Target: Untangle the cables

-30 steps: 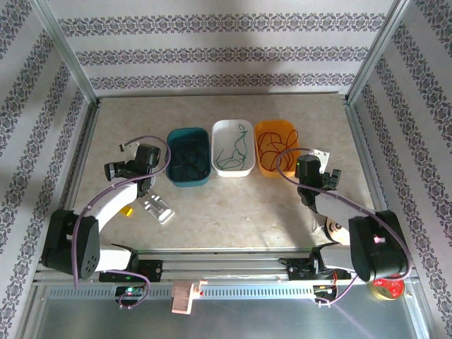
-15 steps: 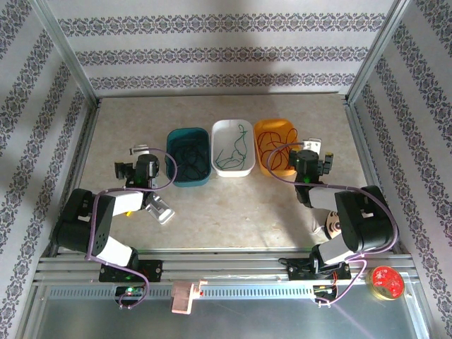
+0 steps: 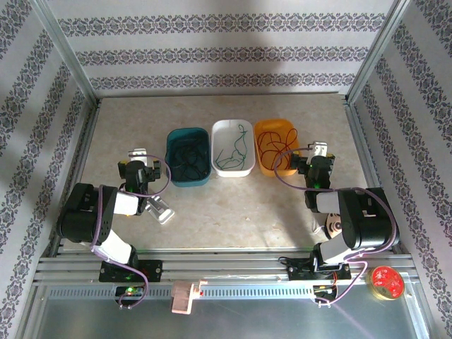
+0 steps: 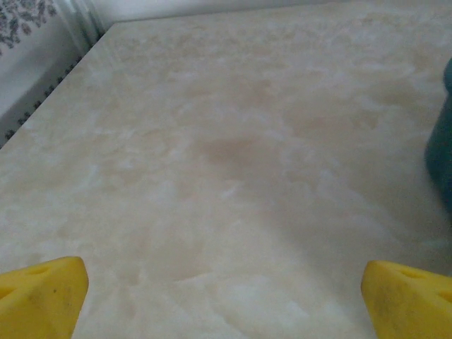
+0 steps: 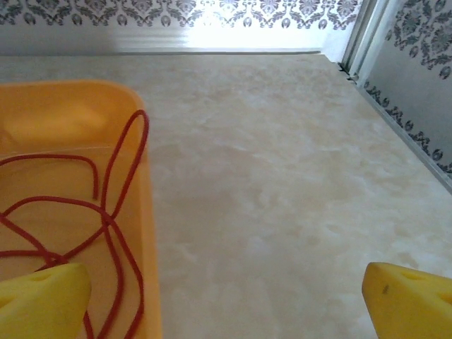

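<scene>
Right arm (image 3: 360,219) folded back; orange tray (image 5: 70,106) holds red cables (image 5: 106,221).

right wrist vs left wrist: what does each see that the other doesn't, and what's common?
Right wrist, not left: an orange tray holding a red cable that loops up at its rim. Left wrist, not right: a teal tray edge at the far right. Both: beige table, with the left gripper and right gripper open, nothing between the yellow fingers.
</scene>
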Robot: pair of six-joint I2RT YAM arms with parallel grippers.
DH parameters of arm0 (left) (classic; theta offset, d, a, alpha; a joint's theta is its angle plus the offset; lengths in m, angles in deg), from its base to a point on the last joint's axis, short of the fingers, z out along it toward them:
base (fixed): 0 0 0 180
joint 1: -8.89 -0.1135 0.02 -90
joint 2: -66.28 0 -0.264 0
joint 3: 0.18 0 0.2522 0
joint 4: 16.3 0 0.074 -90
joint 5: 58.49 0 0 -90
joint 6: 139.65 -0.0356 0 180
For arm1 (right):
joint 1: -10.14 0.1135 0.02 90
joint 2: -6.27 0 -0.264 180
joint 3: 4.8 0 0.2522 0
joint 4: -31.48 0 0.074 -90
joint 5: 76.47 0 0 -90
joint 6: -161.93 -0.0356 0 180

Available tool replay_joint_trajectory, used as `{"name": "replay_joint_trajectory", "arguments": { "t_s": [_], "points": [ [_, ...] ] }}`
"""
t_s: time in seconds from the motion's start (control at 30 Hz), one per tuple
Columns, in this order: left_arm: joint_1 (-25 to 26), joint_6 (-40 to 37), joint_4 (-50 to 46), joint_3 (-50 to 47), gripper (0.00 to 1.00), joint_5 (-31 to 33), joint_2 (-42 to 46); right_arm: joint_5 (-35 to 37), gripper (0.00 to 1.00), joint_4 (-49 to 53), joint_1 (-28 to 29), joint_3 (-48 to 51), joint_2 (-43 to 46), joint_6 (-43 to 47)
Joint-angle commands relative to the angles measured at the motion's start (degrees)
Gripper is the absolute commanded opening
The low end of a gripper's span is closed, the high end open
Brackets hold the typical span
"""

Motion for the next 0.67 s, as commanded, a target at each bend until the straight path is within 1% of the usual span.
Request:
{"name": "replay_joint_trajectory", "arguments": {
  "t_s": [0.0, 0.03, 0.07, 0.1, 0.13, 0.2, 0.27, 0.33, 0.37, 0.5, 0.63],
  "points": [
    [-1.2, 2.1, 1.6, 0.5, 0.99, -3.9, 0.6, -2.1, 0.98, -3.3, 0.3, 0.4, -0.3, -0.8],
    [-1.2, 2.1, 2.4, 0.5, 0.99, -3.9, 0.3, -2.2, 0.98, -3.1, 0.3, 0.4, -0.3, -0.8],
    [-1.2, 1.6, 5.6, 0.0, 0.99, -3.9, -0.7, -2.2, 0.98, -3.1, 0.3, 0.4, -0.2, -0.8],
    [-1.2, 1.4, 5.6, -0.2, 0.99, -3.9, -0.6, -2.2, 0.98, -3.1, 0.3, 0.4, -0.2, -0.7],
    [-1.2, 2.0, 3.1, 0.3, 0.99, -3.9, 0.1, -2.2, 0.98, -3.1, 0.3, 0.4, -0.2, -0.8],
    [-1.2, 1.5, 5.6, -0.1, 0.99, -3.9, -0.7, -2.6, 0.98, -3.1, 0.1, 0.4, -0.2, -0.9],
    [-1.3, 1.9, 3.7, 0.2, 0.99, -3.9, -0.1, -2.9, 0.98, -3.0, 0.0, 0.3, -0.3, -0.9],
    [-1.2, 1.6, 5.1, 0.0, 0.99, -3.9, -0.5, -3.4, 0.98, -2.9, -0.1, 0.2, -0.3, -0.9],
    [-1.3, 1.8, 4.2, 0.1, 0.99, -4.0, -0.3, -3.8, 0.98, -2.7, -0.3, 0.1, -0.3, -0.9],
    [-1.3, 1.8, 4.3, 0.1, 0.99, -4.0, -0.3, -7.5, 0.98, -1.8, -1.2, -0.4, -0.4, -0.7],
    [-1.3, 1.7, 4.6, 0.1, 0.99, -4.0, -0.3, -8.2, 0.98, -1.9, -1.3, -0.3, -0.3, -0.5]
  ]
}}
